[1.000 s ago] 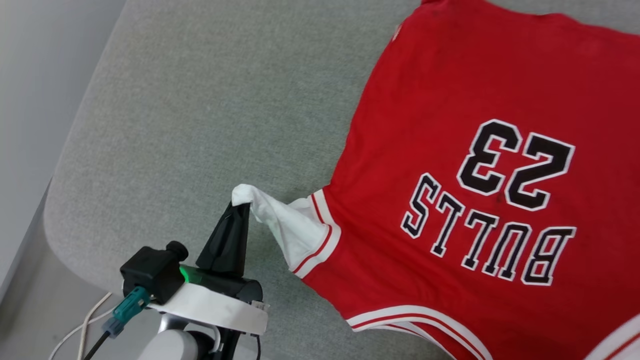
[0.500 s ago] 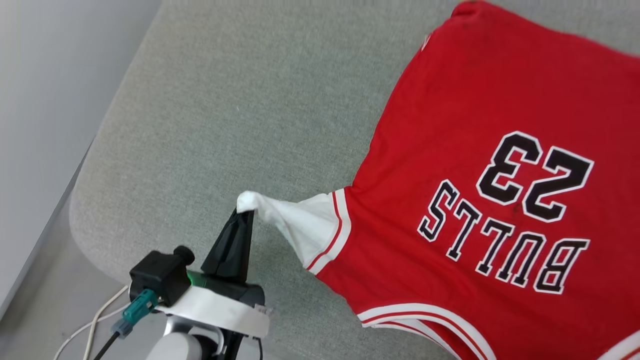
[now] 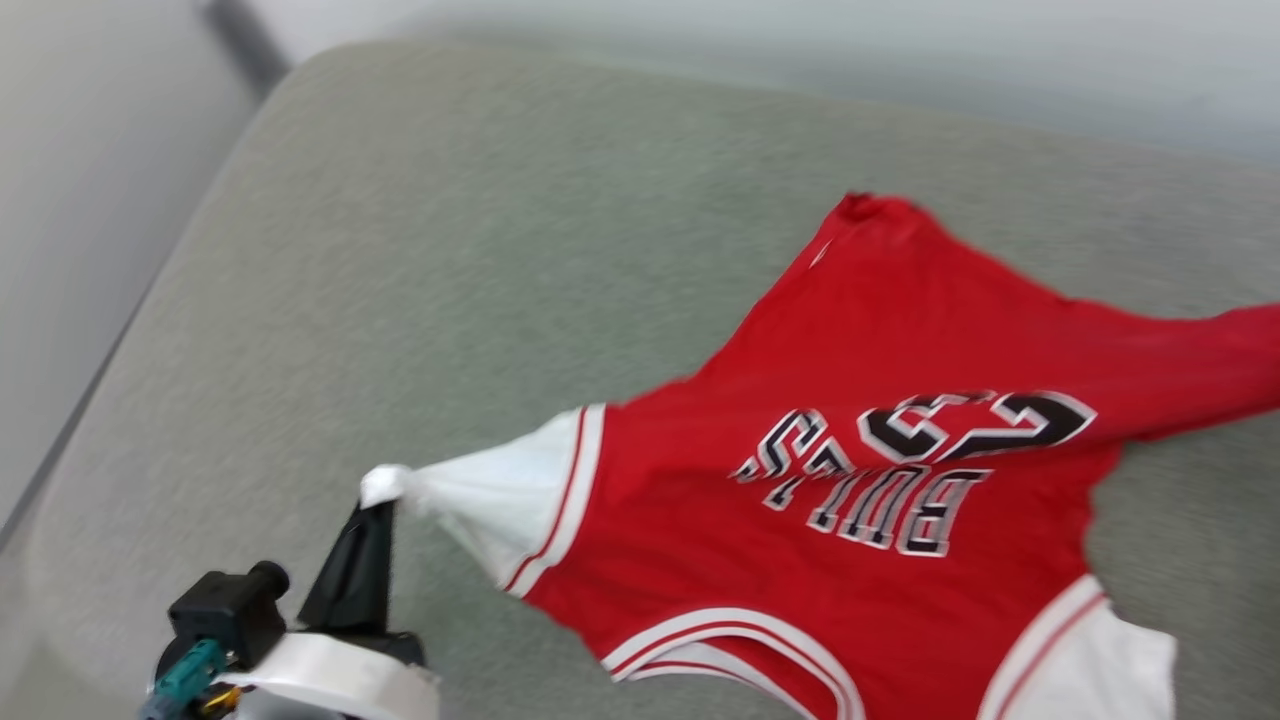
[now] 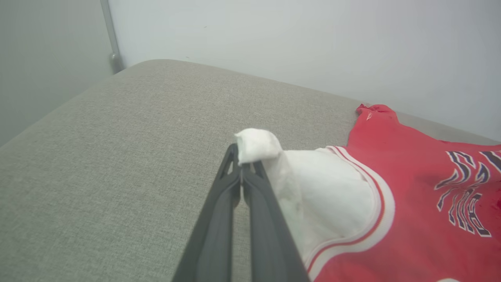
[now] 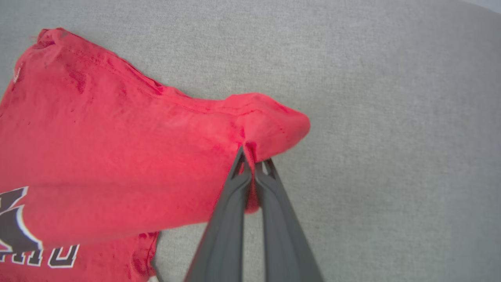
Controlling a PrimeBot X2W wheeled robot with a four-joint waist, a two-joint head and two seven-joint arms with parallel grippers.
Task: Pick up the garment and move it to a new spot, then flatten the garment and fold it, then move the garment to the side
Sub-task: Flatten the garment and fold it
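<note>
The garment (image 3: 880, 500) is a red shirt with white sleeves and black "BULLS 23" lettering, spread over the grey cushion (image 3: 420, 280). At the lower left of the head view my left gripper (image 3: 378, 505) is shut on the tip of a white sleeve (image 4: 321, 196), which it pulls into a point. In the left wrist view the left gripper (image 4: 243, 166) pinches that bunched white tip. My right gripper (image 5: 252, 156) is shut on a red edge of the garment (image 5: 117, 156), lifting a fold off the cushion. The red fabric stretches to the right edge of the head view.
The grey cushion's rounded corner lies at the far left, with a pale wall (image 4: 274, 39) and a dark vertical strip (image 3: 240, 40) behind it. Bare cushion (image 5: 391, 117) extends right of the lifted fold and left of the garment.
The head camera has shifted, so the whole picture moved. The garment's right side has risen and stretched taut, crumpling the lettering. The left gripper keeps its hold on the sleeve tip.
</note>
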